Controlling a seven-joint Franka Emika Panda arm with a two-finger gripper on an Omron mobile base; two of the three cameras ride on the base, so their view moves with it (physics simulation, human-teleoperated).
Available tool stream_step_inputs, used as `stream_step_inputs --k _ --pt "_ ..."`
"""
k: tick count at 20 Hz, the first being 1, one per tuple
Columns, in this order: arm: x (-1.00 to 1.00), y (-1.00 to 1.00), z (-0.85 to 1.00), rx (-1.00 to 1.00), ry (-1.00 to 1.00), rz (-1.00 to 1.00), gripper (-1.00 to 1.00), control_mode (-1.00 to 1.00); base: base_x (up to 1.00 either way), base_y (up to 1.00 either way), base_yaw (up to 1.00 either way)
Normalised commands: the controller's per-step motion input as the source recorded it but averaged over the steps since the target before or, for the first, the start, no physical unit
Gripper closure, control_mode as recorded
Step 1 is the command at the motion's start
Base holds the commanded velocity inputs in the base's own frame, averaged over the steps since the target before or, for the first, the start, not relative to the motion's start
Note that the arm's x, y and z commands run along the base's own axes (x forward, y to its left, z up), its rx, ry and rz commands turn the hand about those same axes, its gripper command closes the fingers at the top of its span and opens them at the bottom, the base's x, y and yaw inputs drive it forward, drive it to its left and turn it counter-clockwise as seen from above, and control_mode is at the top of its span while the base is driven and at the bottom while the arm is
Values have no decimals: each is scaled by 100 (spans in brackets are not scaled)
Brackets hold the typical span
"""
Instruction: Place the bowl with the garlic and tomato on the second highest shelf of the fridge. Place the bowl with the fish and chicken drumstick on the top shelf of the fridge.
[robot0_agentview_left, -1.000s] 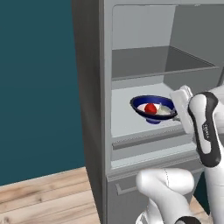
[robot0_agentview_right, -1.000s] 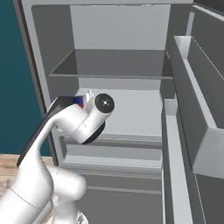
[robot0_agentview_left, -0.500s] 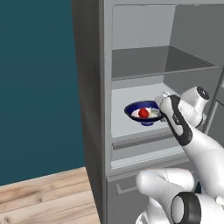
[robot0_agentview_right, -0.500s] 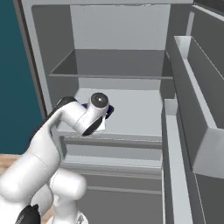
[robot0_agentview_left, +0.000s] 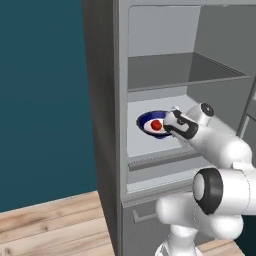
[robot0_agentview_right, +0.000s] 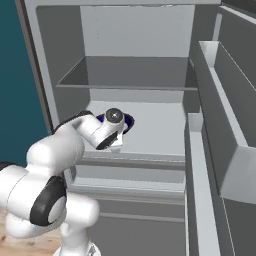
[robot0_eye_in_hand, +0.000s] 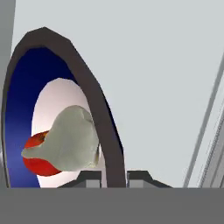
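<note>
The bowl with the garlic and tomato is dark blue with a white inner face. It is low over the second highest shelf, toward its left side; I cannot tell whether it touches the board. My gripper is shut on the bowl's right rim. In the hand view the dark rim runs down between my fingertips, with the garlic lying over the tomato. A blue edge of the bowl peeks out behind my hand. The top shelf is bare. The bowl with the fish and chicken drumstick is out of view.
The fridge's left wall stands close to the bowl. The open door with its bins hangs at the right. A drawer front closes the fridge below the shelves. Wooden floor and a teal wall lie to the left.
My arm has reached further in and carried the bowl leftward along the second highest shelf. The grip on the rim is unchanged.
</note>
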Motion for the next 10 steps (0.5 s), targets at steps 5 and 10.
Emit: stream_step_inputs --k 5,10 --pt "48 -3 -3 0 5 -3 -100 -100 0 0 0" --pt "-54 -2 63 0 -3 -6 -100 -100 0 0 0"
